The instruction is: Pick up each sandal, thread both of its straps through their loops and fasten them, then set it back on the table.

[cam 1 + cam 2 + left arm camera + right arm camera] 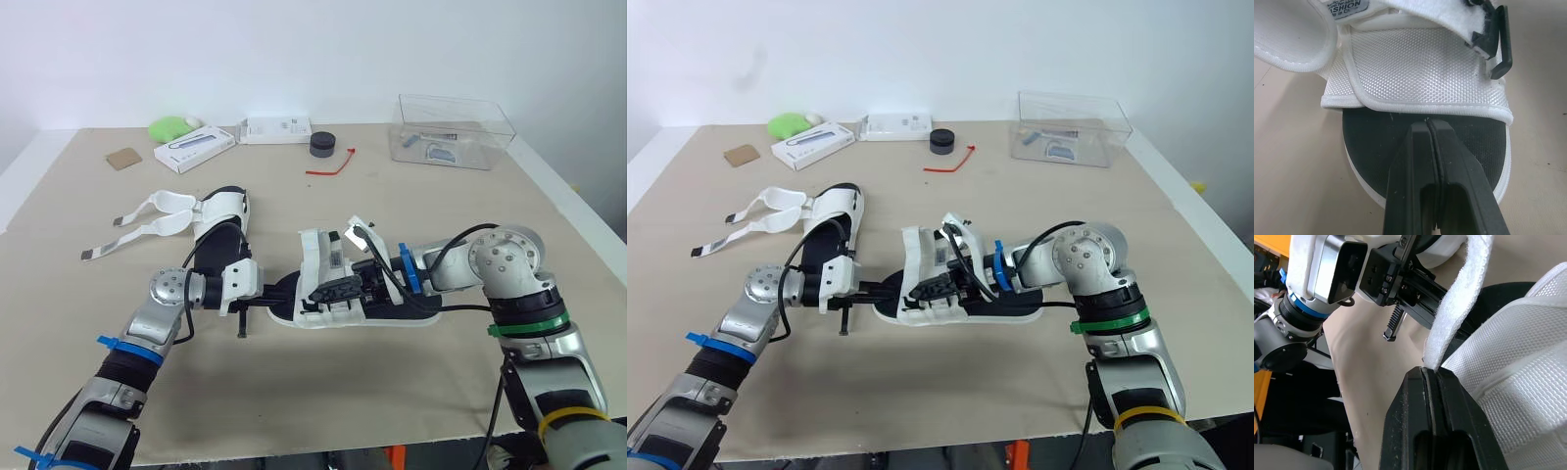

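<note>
A sandal (353, 311) with a black sole and white straps lies mid-table between my arms. My left gripper (277, 294) is shut, and its fingertips (1429, 126) lie over the black insole at one end of that sandal, just below the white mesh upper (1420, 68). My right gripper (333, 289) reaches in from the other end and is shut on a white strap (1459, 308), which curves up from its fingertips. A second sandal (223, 217) lies at the back left with its two straps (147, 220) loose and spread on the table.
Along the back of the table stand a clear plastic box (453, 130), a white box (277, 127), a black round object (323, 145), a red tie (331, 166), a white and blue box (194, 150), a green object (171, 127) and a cardboard piece (124, 158).
</note>
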Tool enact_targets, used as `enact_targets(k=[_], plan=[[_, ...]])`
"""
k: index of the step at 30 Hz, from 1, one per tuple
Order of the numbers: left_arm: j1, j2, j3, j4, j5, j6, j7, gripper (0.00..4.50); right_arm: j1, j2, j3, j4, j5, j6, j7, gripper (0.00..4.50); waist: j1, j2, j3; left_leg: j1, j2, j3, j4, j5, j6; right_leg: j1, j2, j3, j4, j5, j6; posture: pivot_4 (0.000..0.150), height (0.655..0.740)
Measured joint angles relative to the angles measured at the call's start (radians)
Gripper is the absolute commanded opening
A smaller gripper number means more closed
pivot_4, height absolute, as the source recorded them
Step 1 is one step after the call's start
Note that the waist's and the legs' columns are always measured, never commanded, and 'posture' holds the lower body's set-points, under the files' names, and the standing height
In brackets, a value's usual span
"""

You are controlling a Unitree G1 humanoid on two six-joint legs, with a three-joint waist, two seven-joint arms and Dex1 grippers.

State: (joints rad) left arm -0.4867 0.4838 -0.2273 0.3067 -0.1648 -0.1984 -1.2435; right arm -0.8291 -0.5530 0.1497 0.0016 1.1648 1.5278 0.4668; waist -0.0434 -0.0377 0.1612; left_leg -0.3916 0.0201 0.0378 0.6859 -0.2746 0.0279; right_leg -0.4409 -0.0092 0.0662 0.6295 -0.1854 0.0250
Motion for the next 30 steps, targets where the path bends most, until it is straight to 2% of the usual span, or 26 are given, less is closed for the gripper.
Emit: enact_targets(k=[25, 28, 30], plan=[[-0.012, -0.003, -0.002, 0.019, 0.0, -0.002, 0.001, 0.0, -0.04, -0.057, 0.145, -0.12, -0.269, -0.062, 0.284, 0.03, 0.001, 0.002, -0.001, 0.0, -0.002, -0.001, 0.0, 0.0, 0.0, 0.0, -0.003, -0.002, 0.0, -0.001, 0.001, 0.15, 0.74], [-0.012, -0.004, -0.003, 0.019, 0.0, -0.002, 0.002, 0.0, -0.039, -0.068, 0.161, -0.138, -0.298, -0.09, 0.304, 1.02, 0.001, 0.002, -0.001, 0.0, -0.003, -0.002, 0.0, 0.0, 0.0, 0.001, -0.004, -0.003, 0.0, -0.001, 0.001, 0.15, 0.74], [-0.013, -0.003, -0.003, 0.021, 0.0, -0.002, 0.002, 0.0, -0.033, -0.072, 0.172, -0.144, -0.313, -0.11, 0.318, 1.85, 0.001, 0.002, -0.002, 0.0, -0.003, -0.002, 0.0, 0.0, 0.0, 0.001, -0.004, -0.004, 0.0, -0.001, 0.001, 0.15, 0.74]])
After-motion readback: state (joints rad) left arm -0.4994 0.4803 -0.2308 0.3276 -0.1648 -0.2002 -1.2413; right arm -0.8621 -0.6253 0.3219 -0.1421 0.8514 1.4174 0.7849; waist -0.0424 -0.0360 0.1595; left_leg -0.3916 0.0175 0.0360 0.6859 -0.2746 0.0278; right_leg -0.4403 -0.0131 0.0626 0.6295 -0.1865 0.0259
